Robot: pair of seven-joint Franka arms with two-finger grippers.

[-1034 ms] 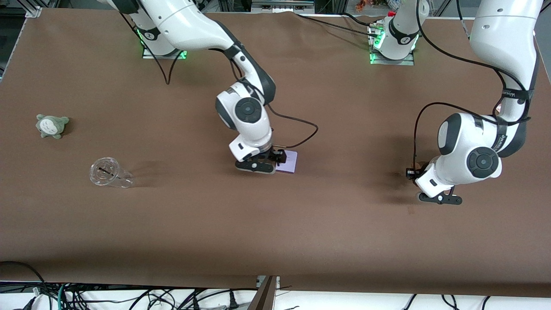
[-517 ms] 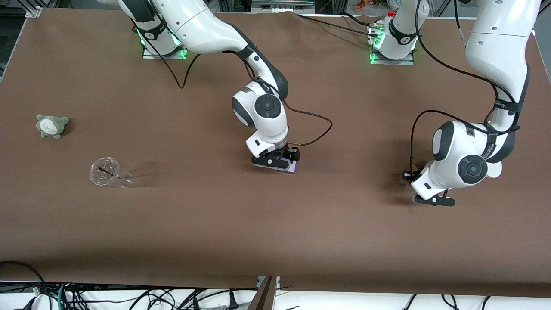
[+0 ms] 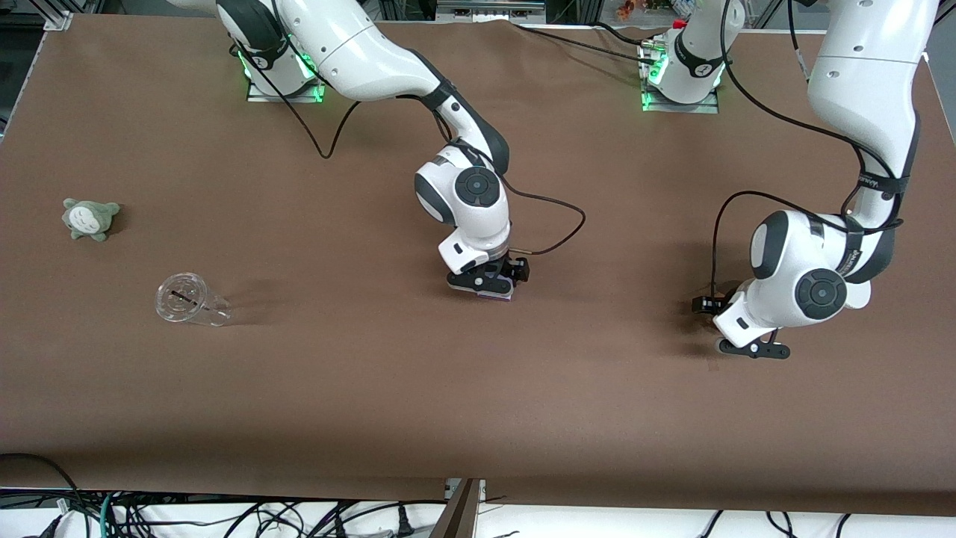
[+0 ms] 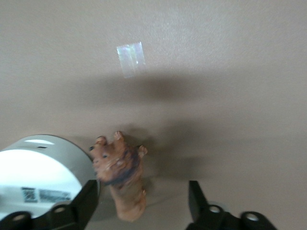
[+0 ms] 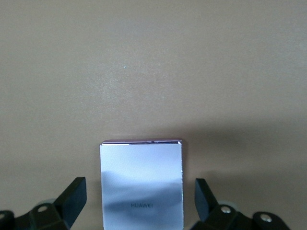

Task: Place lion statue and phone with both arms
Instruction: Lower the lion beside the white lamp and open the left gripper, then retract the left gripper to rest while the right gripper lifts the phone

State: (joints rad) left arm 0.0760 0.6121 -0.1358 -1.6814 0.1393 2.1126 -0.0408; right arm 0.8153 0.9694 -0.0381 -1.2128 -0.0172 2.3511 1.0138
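Note:
The phone [image 5: 142,184] is a pale lavender-white slab lying flat on the brown table. In the front view only a sliver of it [image 3: 499,297] shows under the right hand. My right gripper [image 5: 139,199] is open and low over the phone, one finger on each side, apart from its edges; it also shows in the front view [image 3: 487,288]. The lion statue [image 4: 122,177] is small and reddish-brown and lies on the table between the open fingers of my left gripper [image 4: 143,206], closer to one finger. In the front view my left gripper [image 3: 749,350] hides the lion.
A grey-green plush toy [image 3: 90,218] and a clear plastic cup [image 3: 190,301] standing upright are toward the right arm's end of the table. A white round object [image 4: 38,177] sits close beside the lion. A bit of clear tape [image 4: 130,59] is stuck to the table.
My right gripper has moved toward the left arm's end of the table and now covers most of the phone. My left gripper has opened wider.

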